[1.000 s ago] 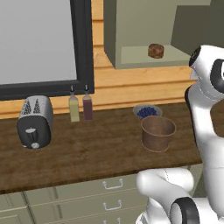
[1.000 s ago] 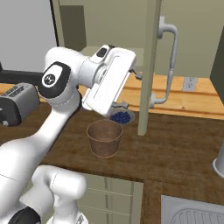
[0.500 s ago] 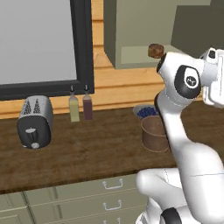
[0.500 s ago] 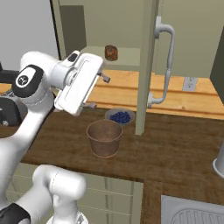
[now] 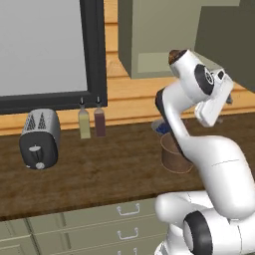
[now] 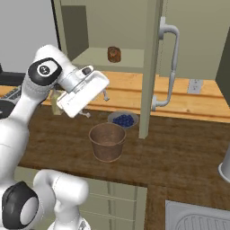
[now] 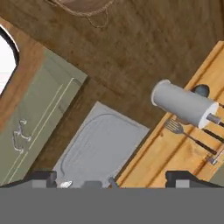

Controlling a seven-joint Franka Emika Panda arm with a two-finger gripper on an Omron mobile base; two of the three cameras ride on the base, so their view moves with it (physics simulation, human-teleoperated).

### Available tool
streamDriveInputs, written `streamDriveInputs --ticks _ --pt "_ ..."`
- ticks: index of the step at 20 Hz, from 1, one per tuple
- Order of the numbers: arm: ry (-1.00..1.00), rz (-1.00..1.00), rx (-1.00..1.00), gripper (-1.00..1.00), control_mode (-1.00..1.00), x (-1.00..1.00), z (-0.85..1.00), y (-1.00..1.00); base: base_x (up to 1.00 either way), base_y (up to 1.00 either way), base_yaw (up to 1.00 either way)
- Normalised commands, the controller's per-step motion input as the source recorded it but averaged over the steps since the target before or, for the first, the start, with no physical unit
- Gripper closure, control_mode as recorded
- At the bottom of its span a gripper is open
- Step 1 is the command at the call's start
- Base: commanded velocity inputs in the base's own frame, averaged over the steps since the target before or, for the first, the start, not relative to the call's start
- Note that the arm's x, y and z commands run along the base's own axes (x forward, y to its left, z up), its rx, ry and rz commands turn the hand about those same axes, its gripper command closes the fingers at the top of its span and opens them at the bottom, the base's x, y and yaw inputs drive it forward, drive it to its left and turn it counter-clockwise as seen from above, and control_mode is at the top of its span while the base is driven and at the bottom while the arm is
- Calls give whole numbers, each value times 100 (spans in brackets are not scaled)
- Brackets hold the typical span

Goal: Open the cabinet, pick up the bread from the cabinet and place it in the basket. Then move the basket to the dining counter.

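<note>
The sage-green cabinet (image 6: 90, 31) stands open, its door (image 6: 151, 58) swung out edge-on with the silver bar handle (image 6: 170, 67). The small dark bread (image 6: 114, 54) sits on the shelf inside; from the left base view my arm's joint hides most of the bread (image 5: 172, 56). The round brown basket (image 6: 107, 142) stands empty on the worktop below, half behind my arm in the left base view (image 5: 172, 158). My gripper (image 6: 96, 105) hangs open and empty left of the door, above and left of the basket, well below the shelf. The dining counter is out of view.
A bowl of blue berries (image 6: 123, 120) sits just behind the basket. A toaster (image 5: 40, 139) and two bottles (image 5: 92, 123) stand at the left under the dark window frame. The hand view looks down on a sink (image 7: 98, 144), a grey canister (image 7: 183, 105) and green drawers (image 7: 35, 113).
My hand has swung away from the door handle, leftward and down in the right base view, staying open. The door stays open and the bread now shows on the shelf.
</note>
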Motion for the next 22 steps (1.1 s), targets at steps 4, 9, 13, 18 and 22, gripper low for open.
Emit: streamDriveInputs --ticks 4,9,13,18,22 --pt "-59 -30 65 -100 -100 36 -59 -2 0 0 0" --pt "-71 -27 37 -100 -100 11 7 12 0 0 0" --pt "-75 -20 19 -100 -100 7 53 24 0 0 0" --pt "-74 -12 2 -100 -100 23 59 42 0 0 0" --pt "-72 0 5 -100 -100 47 30 34 0 0 0"
